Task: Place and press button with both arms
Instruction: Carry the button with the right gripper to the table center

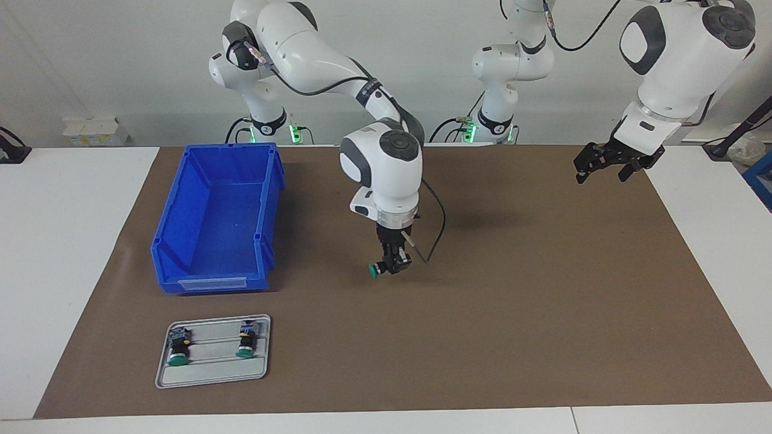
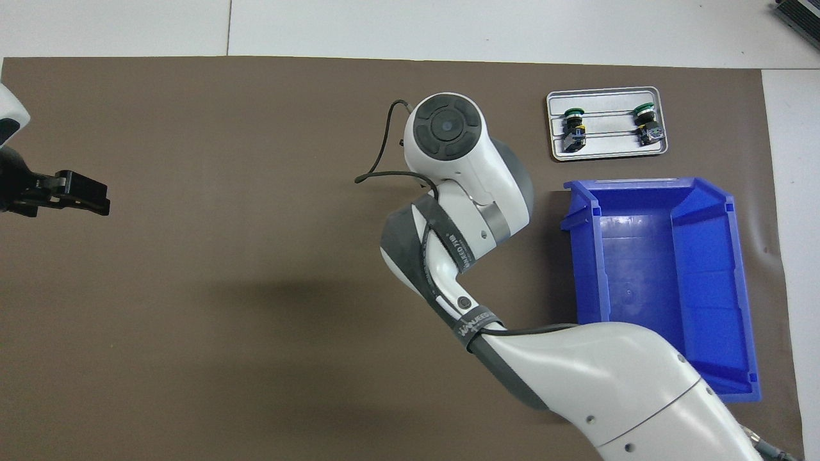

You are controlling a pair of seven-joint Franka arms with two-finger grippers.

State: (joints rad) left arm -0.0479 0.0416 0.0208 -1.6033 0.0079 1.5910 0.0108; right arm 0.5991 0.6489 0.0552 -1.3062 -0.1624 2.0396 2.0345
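Observation:
My right gripper (image 1: 392, 266) is shut on a green-capped button (image 1: 375, 270) and holds it on its side above the middle of the brown mat (image 1: 512, 289). In the overhead view the right arm's wrist (image 2: 446, 128) hides both the gripper and the button. Two more green-capped buttons (image 1: 177, 349) (image 1: 245, 342) lie on the grey tray (image 1: 212, 374), also seen from overhead as buttons (image 2: 573, 125) (image 2: 647, 123) on the tray (image 2: 606, 152). My left gripper (image 1: 603, 169) (image 2: 96, 198) waits open in the air over the mat's edge at the left arm's end.
An empty blue bin (image 1: 217, 214) (image 2: 660, 282) stands on the mat at the right arm's end, between the tray and the robots. A black cable (image 1: 435, 232) loops off the right wrist. White table (image 1: 60, 241) surrounds the mat.

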